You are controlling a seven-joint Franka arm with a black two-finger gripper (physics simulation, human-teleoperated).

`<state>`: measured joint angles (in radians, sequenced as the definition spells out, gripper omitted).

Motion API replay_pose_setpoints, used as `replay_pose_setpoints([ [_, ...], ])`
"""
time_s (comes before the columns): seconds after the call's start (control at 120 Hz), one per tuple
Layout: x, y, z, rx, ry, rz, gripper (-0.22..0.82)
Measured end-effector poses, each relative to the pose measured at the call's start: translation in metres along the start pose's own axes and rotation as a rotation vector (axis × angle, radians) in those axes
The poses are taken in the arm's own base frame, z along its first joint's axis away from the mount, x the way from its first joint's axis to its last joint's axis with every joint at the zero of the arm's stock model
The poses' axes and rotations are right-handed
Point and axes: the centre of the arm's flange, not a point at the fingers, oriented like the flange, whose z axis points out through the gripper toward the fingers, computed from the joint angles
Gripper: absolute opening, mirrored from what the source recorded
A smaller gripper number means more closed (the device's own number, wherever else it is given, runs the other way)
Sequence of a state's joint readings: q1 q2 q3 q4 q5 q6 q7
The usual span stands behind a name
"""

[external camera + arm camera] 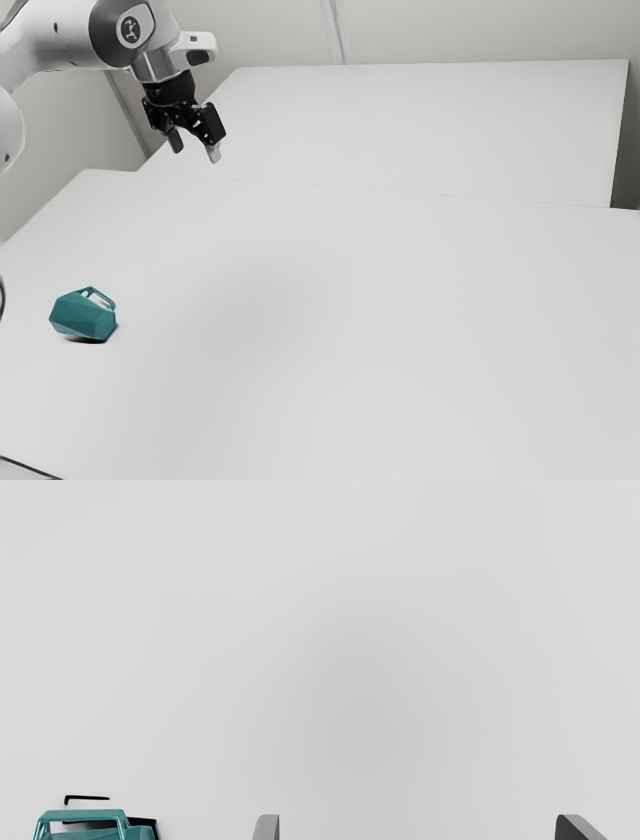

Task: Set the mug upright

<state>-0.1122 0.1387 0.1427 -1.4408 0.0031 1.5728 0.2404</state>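
The teal mug (pixel 82 316) lay on its side on the tabletop (pixel 330 330), handle upward; the end effector (pixel 195 150) hung above, fingers spread wide, holding nothing.

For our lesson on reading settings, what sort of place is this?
Probably a simulated robotics workspace: a robot arm with a black gripper above a white table, and a teal mug on its side.
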Motion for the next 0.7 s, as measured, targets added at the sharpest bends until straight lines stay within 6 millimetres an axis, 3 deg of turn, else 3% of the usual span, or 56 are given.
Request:
replay_pose_setpoints([
  [0.275, -0.001, 0.000, -0.002, 0.001, 0.006, 0.010, 0.60],
  [0.383, -0.012, -0.009, -0.005, -0.002, 0.006, -0.004, 0.60],
  [0.483, -0.031, -0.051, -0.007, -0.046, 0.010, -0.066, 0.60],
  [0.7, -0.108, -0.190, 0.007, -0.235, 0.014, -0.264, 0.60],
])
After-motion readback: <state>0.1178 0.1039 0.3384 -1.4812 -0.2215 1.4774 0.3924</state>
